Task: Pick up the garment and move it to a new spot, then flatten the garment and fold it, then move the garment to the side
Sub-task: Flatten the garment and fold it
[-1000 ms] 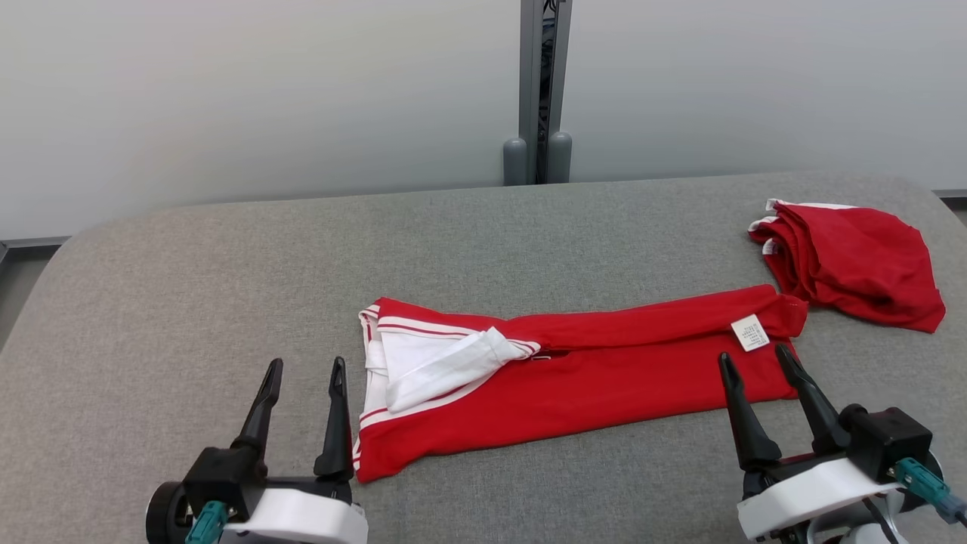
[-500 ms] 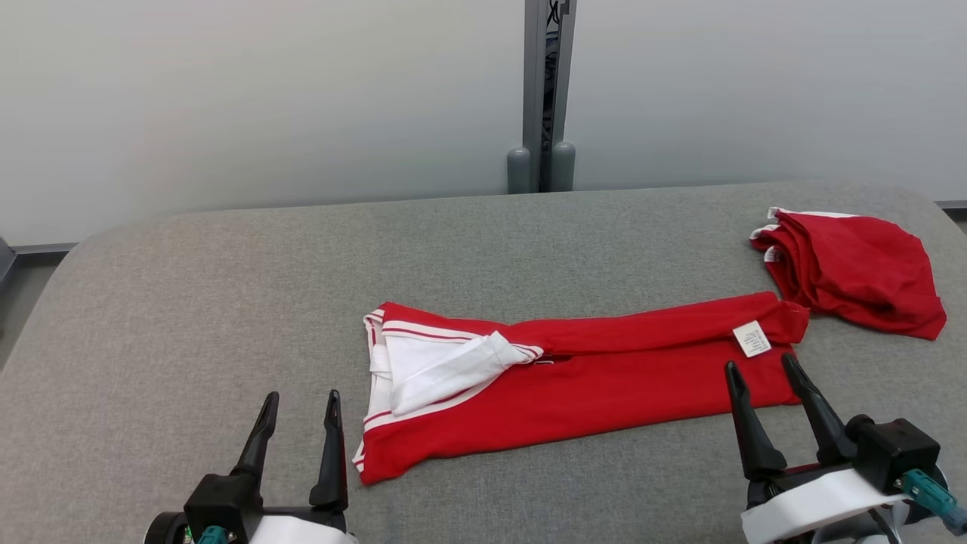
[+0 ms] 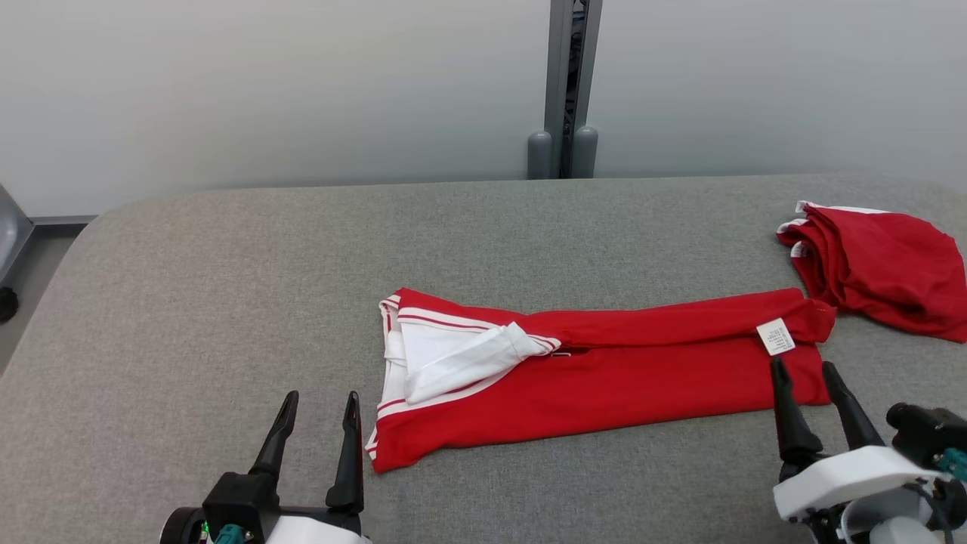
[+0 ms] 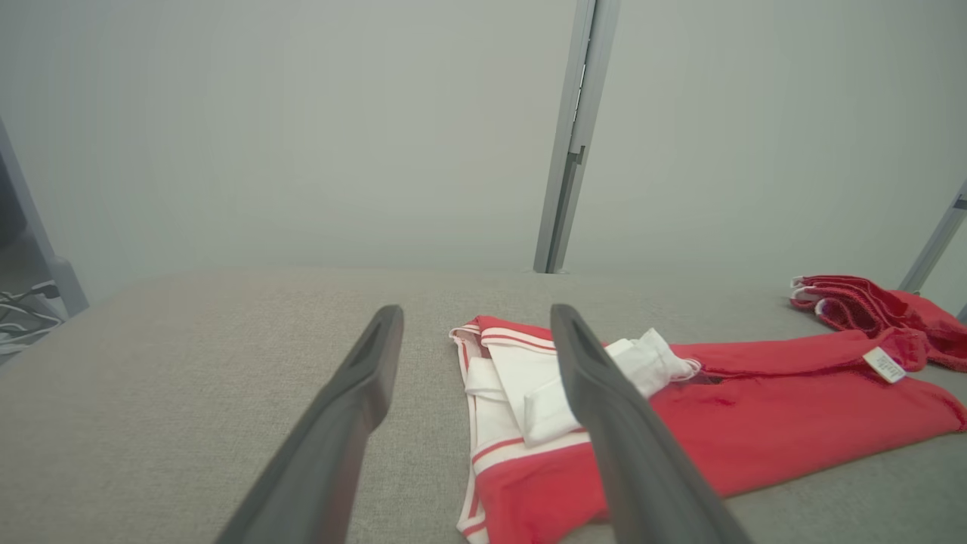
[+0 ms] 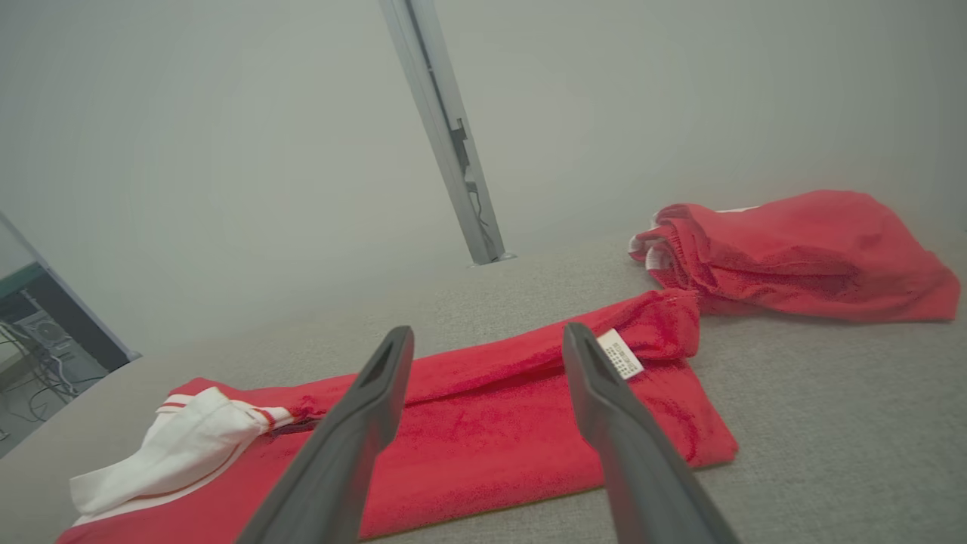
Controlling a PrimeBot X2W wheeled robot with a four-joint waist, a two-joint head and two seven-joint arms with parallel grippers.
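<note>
The garment (image 3: pixel 604 378) is red with white striped trim, folded into a long band across the middle of the grey table (image 3: pixel 227 302). A white flap lies on its left end and a white tag (image 3: pixel 776 336) near its right end. My left gripper (image 3: pixel 322 397) stands open just off the garment's left end, touching nothing. At the garment's right end my right gripper (image 3: pixel 801 365) is open too, its tips at the near edge. The left wrist view shows the left gripper (image 4: pixel 477 311) open before the garment (image 4: pixel 755 431). In the right wrist view, the right gripper (image 5: pixel 487 329) frames the garment (image 5: pixel 483 431).
A second red garment (image 3: pixel 884 264) lies bunched at the table's back right, close to the band's right end. A grey post (image 3: pixel 565 91) rises behind the table against a pale wall. Bare table stretches to the left and along the back.
The head view has shifted, so everything sits further right. Both grippers have come down a little, and the right one has moved right relative to the garment. Both stay open and the garment lies as before.
</note>
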